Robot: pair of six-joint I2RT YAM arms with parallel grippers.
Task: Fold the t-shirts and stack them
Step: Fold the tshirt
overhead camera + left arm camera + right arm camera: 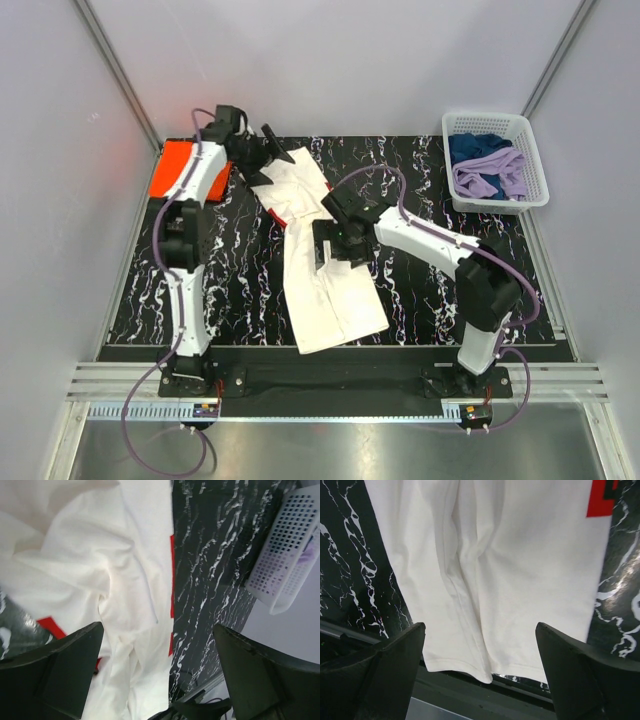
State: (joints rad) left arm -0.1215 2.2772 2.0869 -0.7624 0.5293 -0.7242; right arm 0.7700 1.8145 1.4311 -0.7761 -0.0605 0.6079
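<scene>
1. Top external view: the white t-shirt [322,275] lies in a long strip on the black marbled table [440,300], running from the far left towards the near edge. It looks narrowed lengthwise already, which would explain its shape.
2. The orange t-shirt [170,170] sits flat at the far-left corner, partly hidden by the left arm and well apart from the strip's near end. I judge it to be the base of the stack, parked out of the working area.
3. The left gripper [266,158] hovers over the white shirt's far, rumpled end with its jaws spread wide and holding nothing. The left wrist view shows creased cloth and a red edge between the fingers.
4. The right gripper [336,250] hangs over the middle of the strip, jaws equally wide and empty. Its wrist view shows the near hem lying smooth against the table edge.
5. One arm at the far end and one over the middle suits a crosswise fold of the long strip — that is probably why they stand so.
6. A white basket [497,122] holding blue and purple cloth stands at the far right corner. Plain pale walls with metal framing enclose the table.
</scene>
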